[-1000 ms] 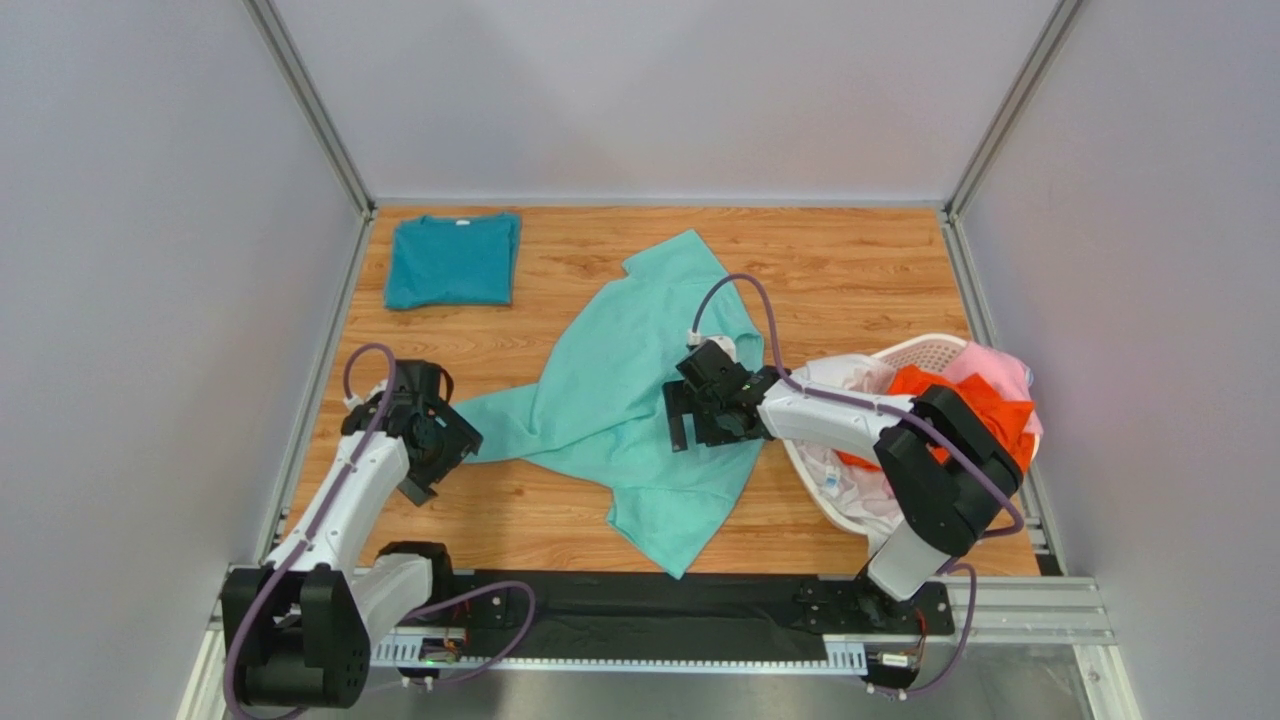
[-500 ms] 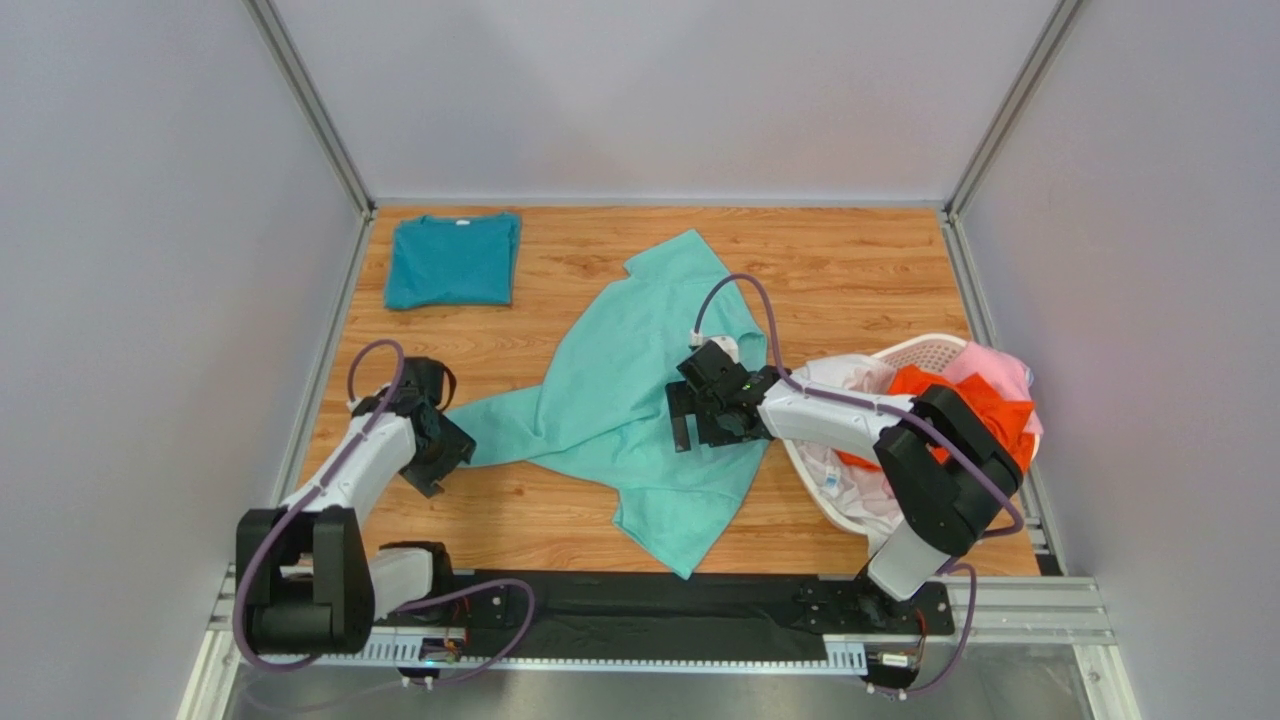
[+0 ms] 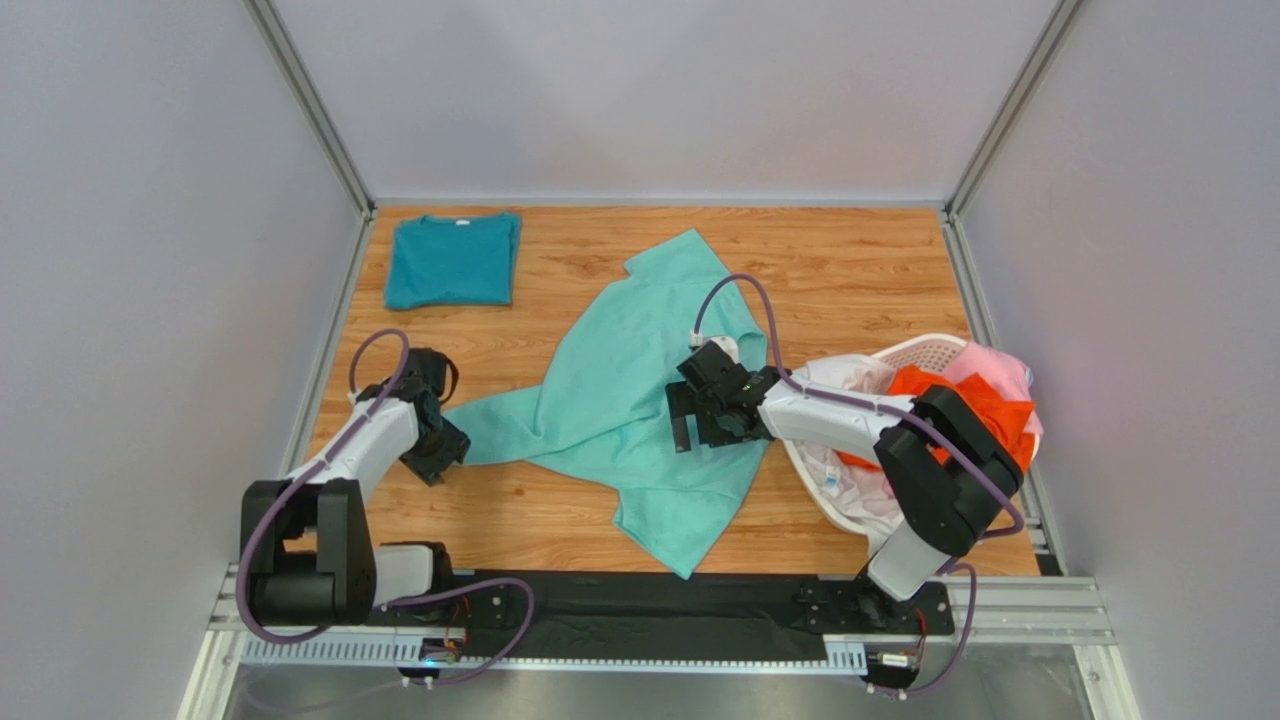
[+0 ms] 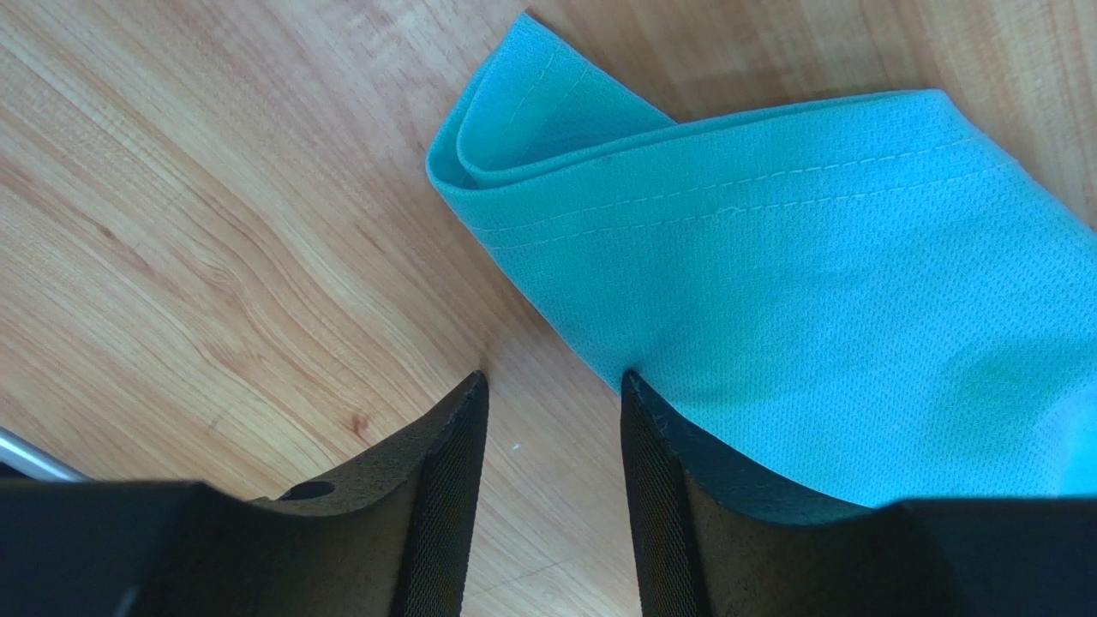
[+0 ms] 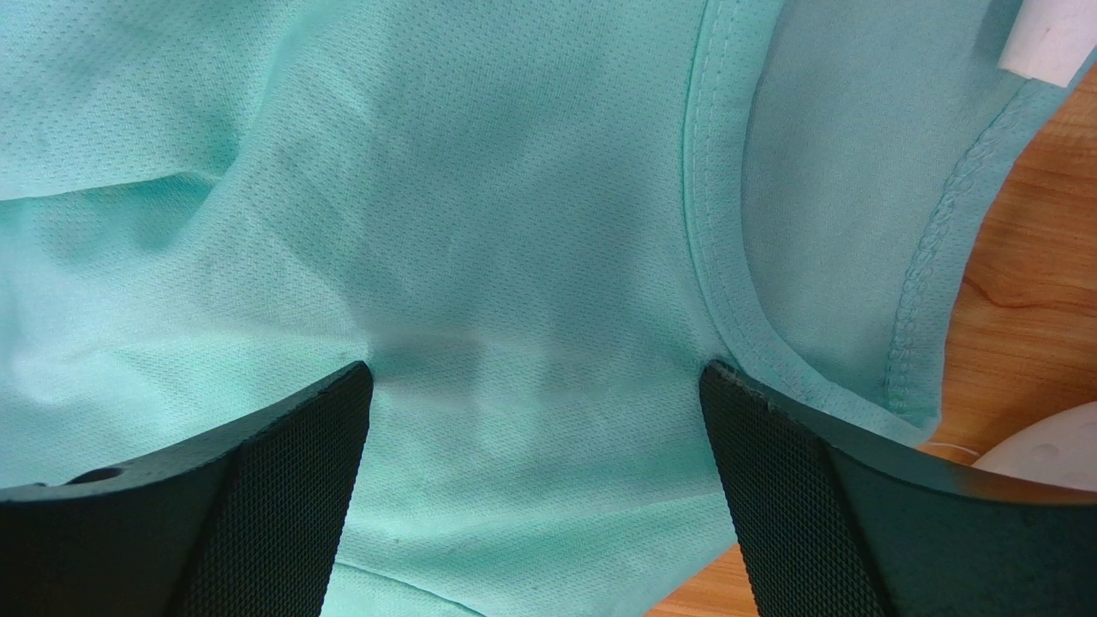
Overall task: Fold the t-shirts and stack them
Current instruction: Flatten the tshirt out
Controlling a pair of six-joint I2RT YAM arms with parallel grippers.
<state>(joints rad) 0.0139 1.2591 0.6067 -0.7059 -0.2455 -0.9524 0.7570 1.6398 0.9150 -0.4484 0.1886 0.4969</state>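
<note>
The light mint-aqua t-shirt (image 3: 631,390) lies spread and rumpled on the middle of the wooden table (image 3: 842,270). My left gripper (image 3: 437,447) is low at the tip of its left sleeve. In the left wrist view the gripper (image 4: 554,386) is open with bare wood between the fingers, and the sleeve hem (image 4: 773,232) touches the right finger (image 4: 670,476). My right gripper (image 3: 685,420) is wide open over the shirt's right part. In its wrist view the gripper (image 5: 534,373) is just left of the collar (image 5: 721,257). The darker teal t-shirt (image 3: 451,260) lies folded at the back left.
The white laundry basket (image 3: 932,353) lies at the right edge of the table. It holds the orange (image 3: 999,405), pink (image 3: 984,368) and white (image 3: 842,383) t-shirts. Metal frame rails run along both table sides.
My left arm has folded down and back toward the left, and its gripper has sunk lower at the sleeve tip. The right arm and the shirt have not moved.
</note>
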